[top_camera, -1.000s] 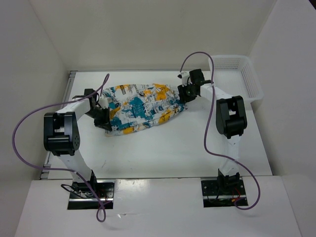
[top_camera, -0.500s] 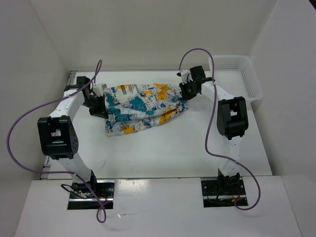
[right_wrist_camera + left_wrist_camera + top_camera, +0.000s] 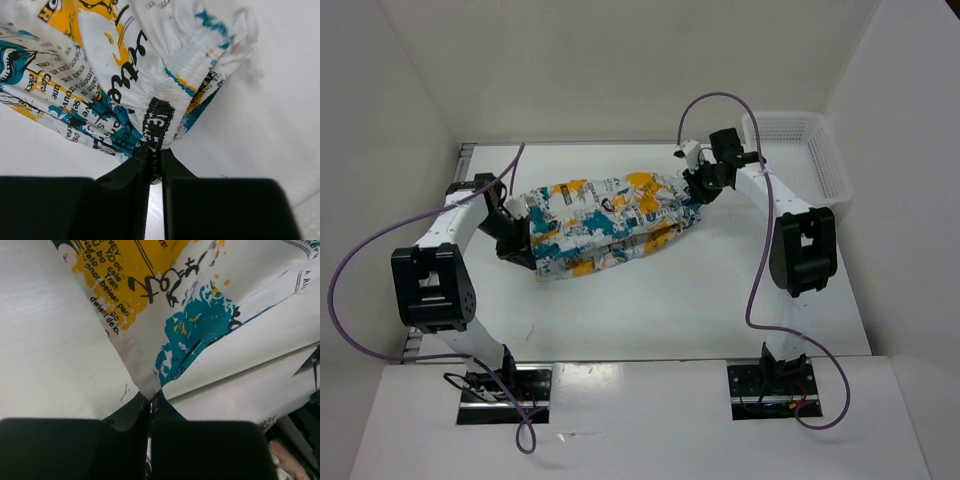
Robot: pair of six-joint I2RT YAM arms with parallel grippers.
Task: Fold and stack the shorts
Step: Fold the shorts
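Observation:
The shorts (image 3: 605, 222), white with teal, orange-yellow and black print, lie stretched across the back middle of the table between my two arms. At their left end my left gripper (image 3: 518, 238) is shut on a pinch of the fabric; the left wrist view has the cloth (image 3: 165, 315) fanning out from the closed jaws (image 3: 150, 399). My right gripper (image 3: 698, 190) is shut on the gathered elastic waistband at the right end, and the right wrist view shows that bunched band (image 3: 165, 107) clamped between the fingers (image 3: 155, 155).
A white plastic mesh basket (image 3: 825, 165) stands at the back right corner of the table, just past the right arm. White walls close in the back and both sides. Purple cables loop from each arm.
My right gripper has closed on the waistband. The left arm has risen with its end of the shorts.

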